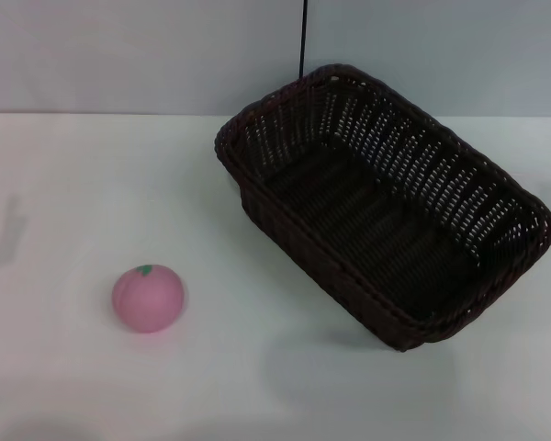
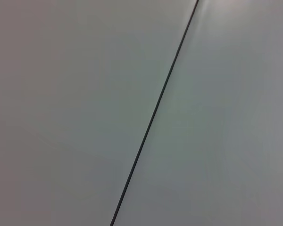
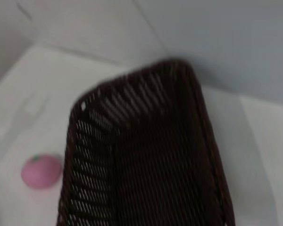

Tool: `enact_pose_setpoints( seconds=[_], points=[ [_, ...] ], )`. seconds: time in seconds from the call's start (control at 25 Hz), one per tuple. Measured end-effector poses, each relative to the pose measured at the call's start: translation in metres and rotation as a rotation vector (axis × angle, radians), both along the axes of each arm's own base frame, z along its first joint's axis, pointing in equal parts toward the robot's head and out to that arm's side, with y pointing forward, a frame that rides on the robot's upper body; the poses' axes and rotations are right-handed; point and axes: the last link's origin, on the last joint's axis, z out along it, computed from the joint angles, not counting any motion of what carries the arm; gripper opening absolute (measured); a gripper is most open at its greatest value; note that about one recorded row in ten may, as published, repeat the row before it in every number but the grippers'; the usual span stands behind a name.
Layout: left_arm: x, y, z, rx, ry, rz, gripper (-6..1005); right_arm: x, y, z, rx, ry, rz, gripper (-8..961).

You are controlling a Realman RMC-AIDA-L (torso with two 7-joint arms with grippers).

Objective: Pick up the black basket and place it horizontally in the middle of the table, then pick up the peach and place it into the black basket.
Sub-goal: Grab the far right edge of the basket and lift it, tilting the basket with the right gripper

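White and wide, the table (image 1: 64,184) fills the foreground and carries both of the task's things, and no arm shows in the head view. On its right half sits the black basket (image 1: 386,207), set at a slant, one short end toward the back wall and the other toward the near right edge, with nothing inside it. It rests flat on the table, and nothing holds it. Stiff wicker of this sort looks light and rigid, and the braided rim along a long side offers the surest hold; the open weave should not slip. Well apart, on the near left of the table, rests the peach (image 1: 148,298), stem mark up. Round and smooth, it could roll, and it may be soft, so a gentle pinch across its middle seems wise. From the right wrist view the camera hangs close above the basket; the left wrist view faces only a plain wall. Neither gripper is visible, so whether the jaws are spread or pressed together cannot be told.
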Motion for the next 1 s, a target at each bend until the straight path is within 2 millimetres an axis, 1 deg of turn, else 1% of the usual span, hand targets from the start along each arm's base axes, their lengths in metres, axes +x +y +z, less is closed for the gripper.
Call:
enact_pose_setpoints(
  seconds=[0.08,0.24,0.52,0.72,1.0],
  points=[
    [0.001,0.003,-0.002,-0.014,0.001,-0.007,801,-0.003,0.001,-0.004,-0.039,-0.046,-0.014,675],
    [0.001,0.002,-0.003,-0.022,0.0,-0.001,798,-0.005,0.003,-0.015,-0.098,-0.11,-0.02,668],
    [-0.001,0.0,-0.004,-0.033,-0.006,-0.001,793,0.002,0.005,-0.039,-0.125,-0.152,-0.051,654],
    [-0.001,-0.001,-0.003,-0.037,-0.003,0.0,789,0.006,0.007,-0.053,-0.123,-0.148,-0.063,644],
    [-0.001,0.0,-0.004,-0.045,-0.001,-0.005,784,0.016,0.01,-0.075,-0.146,-0.121,-0.112,631]
  ],
)
